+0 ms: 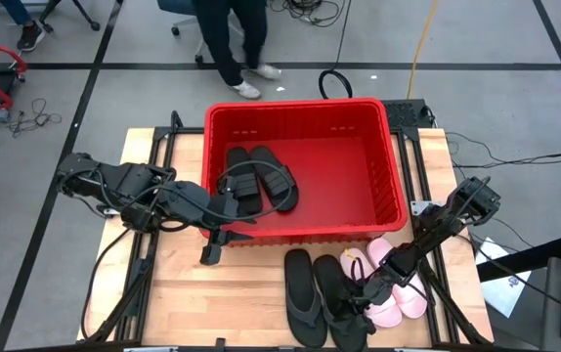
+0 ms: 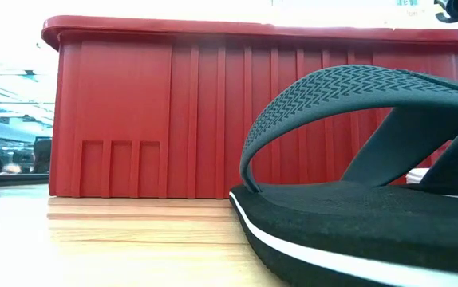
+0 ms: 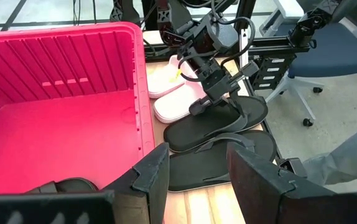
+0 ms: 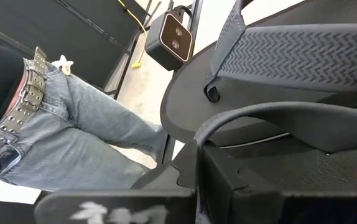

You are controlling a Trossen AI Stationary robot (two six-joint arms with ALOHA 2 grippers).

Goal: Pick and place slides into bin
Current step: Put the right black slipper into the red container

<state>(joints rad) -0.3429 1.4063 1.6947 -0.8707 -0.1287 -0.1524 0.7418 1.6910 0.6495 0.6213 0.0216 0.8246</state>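
Observation:
The red bin stands at the table's far middle with two black wide-strap slides lying on its floor. Two black flip-flops lie flat side by side on the table in front of the bin, and two pale pink slides lie to their right. My right gripper reaches down from the far right and is shut on the right-hand flip-flop. My left gripper hangs open and holds nothing above the bin's near left wall. My right gripper is shut on the strap of the right-hand black flip-flop. One finger lies under the strap's arch. The fingers come slanting down from the table's far right. The flip-flop's sole lies flat on the table.
The bin's near wall rises just beyond the flip-flops. A small camera sits at the table's near edge, and a person in jeans stands close behind it. Another person stands beyond the far edge.

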